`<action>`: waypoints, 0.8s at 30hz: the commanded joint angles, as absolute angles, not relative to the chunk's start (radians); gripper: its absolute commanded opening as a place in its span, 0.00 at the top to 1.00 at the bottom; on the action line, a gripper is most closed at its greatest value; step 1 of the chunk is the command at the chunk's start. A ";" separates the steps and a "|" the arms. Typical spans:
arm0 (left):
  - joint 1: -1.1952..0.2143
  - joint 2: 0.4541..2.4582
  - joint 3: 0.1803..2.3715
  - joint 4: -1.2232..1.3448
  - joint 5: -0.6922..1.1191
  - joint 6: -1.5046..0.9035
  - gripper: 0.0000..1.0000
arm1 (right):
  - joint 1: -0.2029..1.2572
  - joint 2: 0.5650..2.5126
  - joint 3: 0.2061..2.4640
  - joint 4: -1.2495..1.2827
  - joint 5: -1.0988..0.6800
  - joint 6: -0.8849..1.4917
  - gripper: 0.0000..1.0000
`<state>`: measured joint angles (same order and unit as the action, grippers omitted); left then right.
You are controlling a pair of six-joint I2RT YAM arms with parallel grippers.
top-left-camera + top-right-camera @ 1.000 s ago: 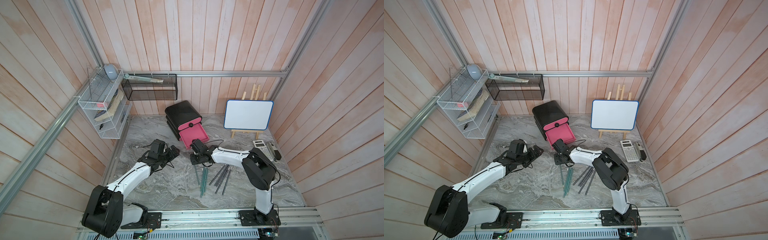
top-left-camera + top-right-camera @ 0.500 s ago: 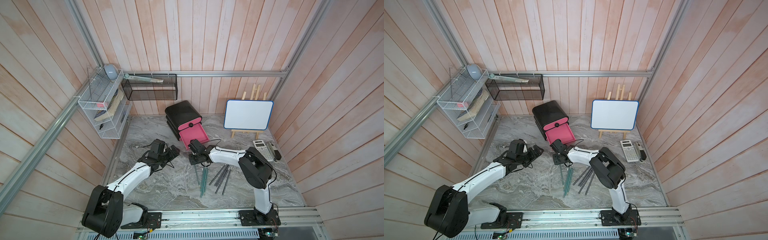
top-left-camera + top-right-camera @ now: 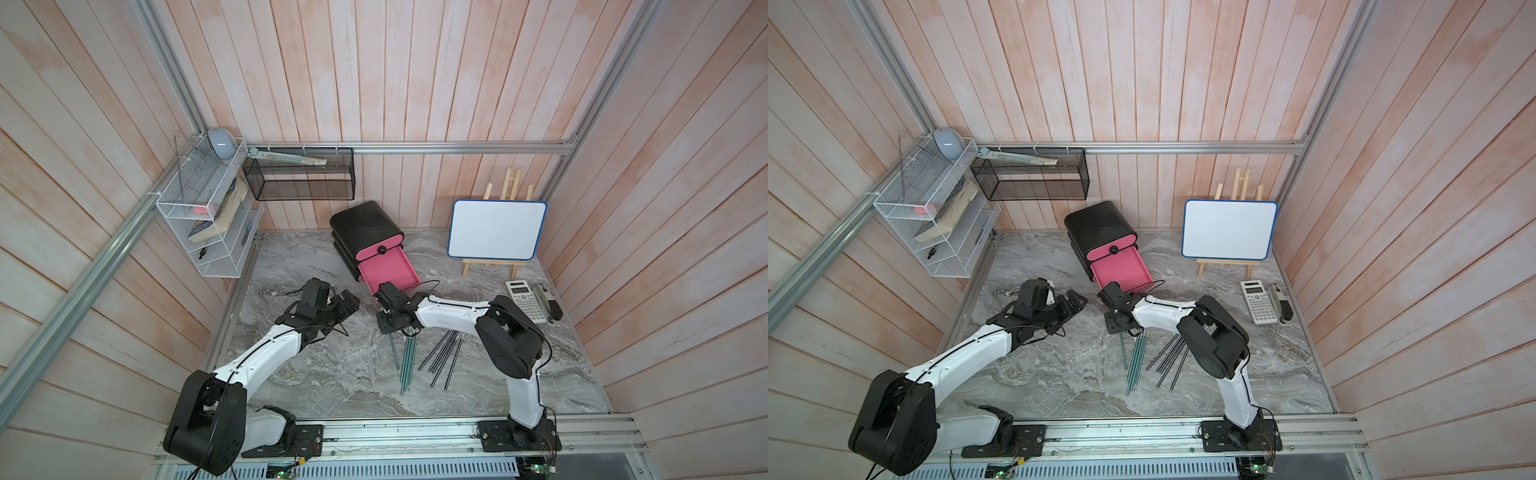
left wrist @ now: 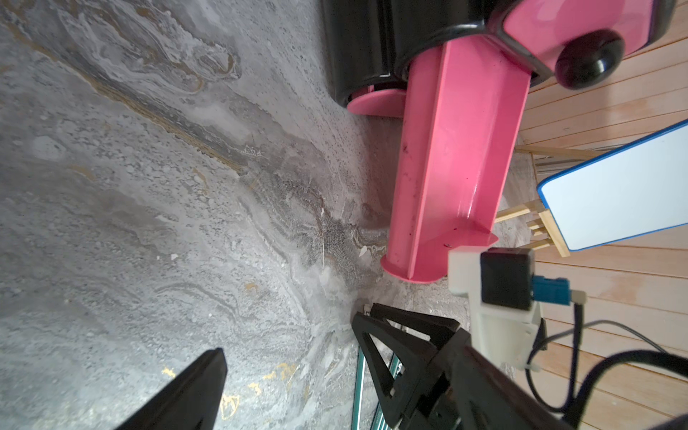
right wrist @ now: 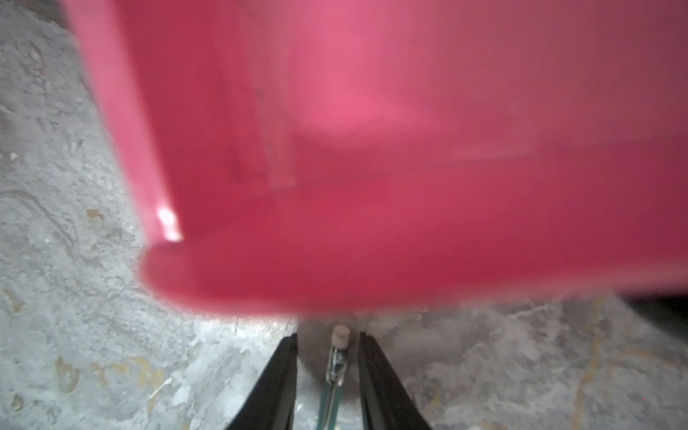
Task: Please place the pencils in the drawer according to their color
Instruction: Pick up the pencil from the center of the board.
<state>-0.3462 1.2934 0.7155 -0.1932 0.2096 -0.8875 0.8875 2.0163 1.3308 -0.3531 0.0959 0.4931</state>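
Jaws of the right gripper point(image 5: 327, 335) stand narrow, straddling the eraser end of one teal pencil point(image 5: 330, 398) with a gap on each side, low over the table point(image 3: 332, 382). Nearer the base, the other teal pencils point(image 3: 406, 365) and the black pencils point(image 3: 442, 357) lie in two loose bunches on the table. Beside the right gripper, the left gripper point(image 4: 290, 342) hovers with jaws wide, holding nothing. Just beyond, the cabinet's point(image 3: 363, 222) middle drawer point(image 3: 386, 268) stands pulled out.

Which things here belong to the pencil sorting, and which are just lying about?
Job: teal pencils, black pencils, black cabinet, open pink drawer.
Lying about: whiteboard, calculator, wire shelf, black mesh basket.
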 commanded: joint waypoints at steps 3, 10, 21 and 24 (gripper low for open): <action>-0.350 1.287 0.701 -0.172 0.222 -0.890 0.00 | 0.891 1.959 1.315 -0.352 0.150 0.509 0.54; -0.350 1.287 0.698 -0.174 0.223 -0.888 0.01 | 0.889 1.851 1.254 -0.272 0.171 0.557 0.49; -0.350 1.284 0.696 -0.179 0.222 -0.885 0.01 | 0.886 1.781 1.093 -0.133 0.188 0.605 0.51; -0.350 1.283 0.693 -0.179 0.222 -0.885 0.00 | 0.903 1.774 1.037 -0.075 0.222 0.596 0.54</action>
